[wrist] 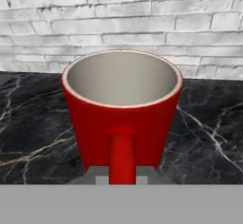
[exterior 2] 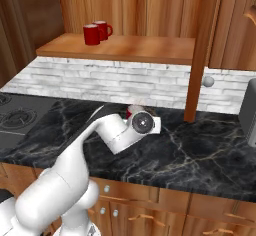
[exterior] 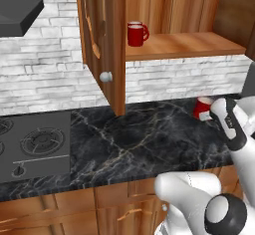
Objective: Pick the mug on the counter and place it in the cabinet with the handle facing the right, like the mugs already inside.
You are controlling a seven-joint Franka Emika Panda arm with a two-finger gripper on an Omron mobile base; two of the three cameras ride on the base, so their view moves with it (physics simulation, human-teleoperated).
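The mug (wrist: 122,104) is glossy red with a white inside and stands upright on the black marble counter (exterior: 134,139) near the brick wall. Its loop handle (wrist: 122,156) points straight at the hand. My gripper (wrist: 122,174) is shut on that handle, one light grey fingertip on each side. From the left base the mug (exterior: 201,107) shows half hidden behind my gripper (exterior: 212,112). From the right base just a red sliver of the mug (exterior 2: 133,111) shows behind my gripper (exterior 2: 134,116). Above, the wooden cabinet (exterior: 184,45) stands open, and two red mugs (exterior 2: 97,32) sit on its shelf.
The open cabinet door (exterior: 107,45) with its silver knob (exterior: 105,76) hangs over the counter left of the mug. A grey stovetop (exterior: 30,144) lies at far left under a dark hood (exterior: 15,12). A grey appliance (exterior 2: 248,112) stands at the right.
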